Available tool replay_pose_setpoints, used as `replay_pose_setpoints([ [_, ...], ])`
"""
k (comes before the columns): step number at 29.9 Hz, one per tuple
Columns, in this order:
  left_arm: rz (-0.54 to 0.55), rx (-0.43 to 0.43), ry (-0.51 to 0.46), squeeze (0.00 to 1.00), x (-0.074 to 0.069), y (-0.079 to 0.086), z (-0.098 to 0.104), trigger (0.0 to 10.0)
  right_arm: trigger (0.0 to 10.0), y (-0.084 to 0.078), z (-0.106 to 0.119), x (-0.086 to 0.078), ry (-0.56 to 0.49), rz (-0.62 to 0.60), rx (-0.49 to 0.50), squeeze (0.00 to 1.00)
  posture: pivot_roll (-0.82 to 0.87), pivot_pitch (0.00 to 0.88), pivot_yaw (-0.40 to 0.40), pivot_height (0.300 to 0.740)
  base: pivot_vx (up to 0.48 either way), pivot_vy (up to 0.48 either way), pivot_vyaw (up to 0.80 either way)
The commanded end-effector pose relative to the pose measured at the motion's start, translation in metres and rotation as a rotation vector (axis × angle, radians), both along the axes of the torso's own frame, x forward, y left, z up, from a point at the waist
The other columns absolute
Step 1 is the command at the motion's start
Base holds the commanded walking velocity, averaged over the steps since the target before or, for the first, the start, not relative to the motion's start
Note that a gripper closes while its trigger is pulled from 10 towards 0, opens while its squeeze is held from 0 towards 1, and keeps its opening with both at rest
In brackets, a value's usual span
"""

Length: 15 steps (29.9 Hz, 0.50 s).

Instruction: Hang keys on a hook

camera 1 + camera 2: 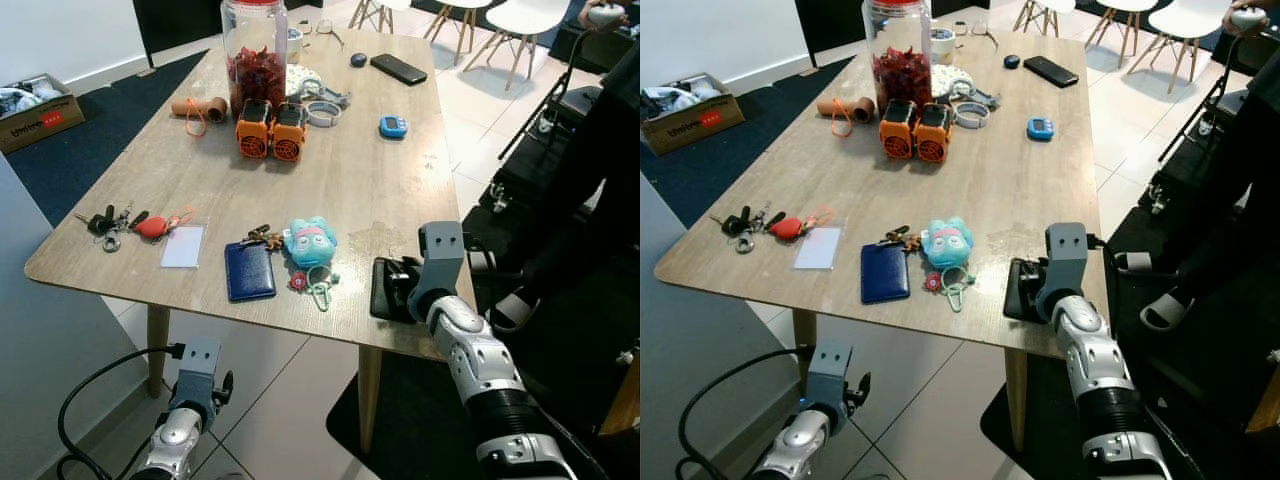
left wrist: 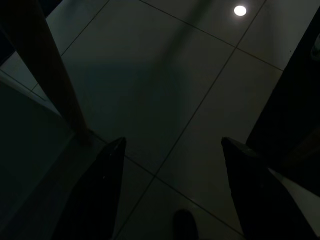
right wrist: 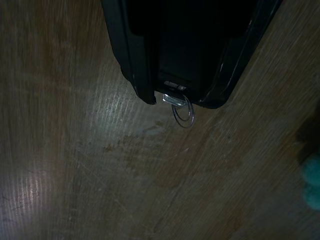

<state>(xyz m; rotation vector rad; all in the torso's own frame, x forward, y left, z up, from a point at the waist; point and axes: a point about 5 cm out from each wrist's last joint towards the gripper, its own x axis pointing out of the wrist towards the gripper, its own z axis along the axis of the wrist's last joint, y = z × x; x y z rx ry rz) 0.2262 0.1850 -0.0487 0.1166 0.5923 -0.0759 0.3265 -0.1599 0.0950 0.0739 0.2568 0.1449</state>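
Right wrist view: right pincer (image 3: 175, 75) low over table (image 3: 75, 165), pinching key case (image 3: 183, 111).

A matt, scratched wooden table (image 1: 400, 190) is seen bearing a glossy black plastic case (image 3: 185, 45) with a shiny metal ring (image 3: 183, 112).

This looks like a lived-in home dining or living area. A long wooden table (image 1: 400, 190) stands on pale floor tiles (image 1: 480, 80) with a dark carpet (image 1: 70, 150) beside it. On the table lie everyday odds and ends: a big jar of red dried goods (image 1: 255, 55), a phone (image 1: 398, 68), key bunches (image 1: 115, 224) and a blue wallet (image 1: 249, 271). Beyond the table's far end stand white chairs with wooden legs (image 1: 510, 30); off its far left corner sits a cardboard box (image 1: 35, 112) by the white wall
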Motion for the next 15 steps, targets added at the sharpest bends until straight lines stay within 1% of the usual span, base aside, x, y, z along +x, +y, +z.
replay_pose_setpoints([
  [1,0.003,0.000,0.018,0.00,-0.0045,0.0014,-0.0029,10.0,10.0,-0.0043,-0.0072,-0.0017,0.028,-0.020,-0.007,0.00,0.09,0.071,-0.053,0.740,0.000,0.000,0.00],
  [14,0.002,0.003,0.017,0.00,-0.0033,0.0022,-0.0023,10.0,10.0,-0.0046,-0.0083,0.0031,0.021,-0.040,0.004,0.00,0.09,0.067,-0.055,0.740,0.000,0.000,0.00],
  [15,0.003,0.003,0.017,0.00,-0.0033,0.0024,-0.0022,10.0,6.9,-0.0044,-0.0086,0.0039,0.019,-0.039,0.006,0.00,0.09,0.067,-0.056,0.740,0.000,0.000,0.00],
])
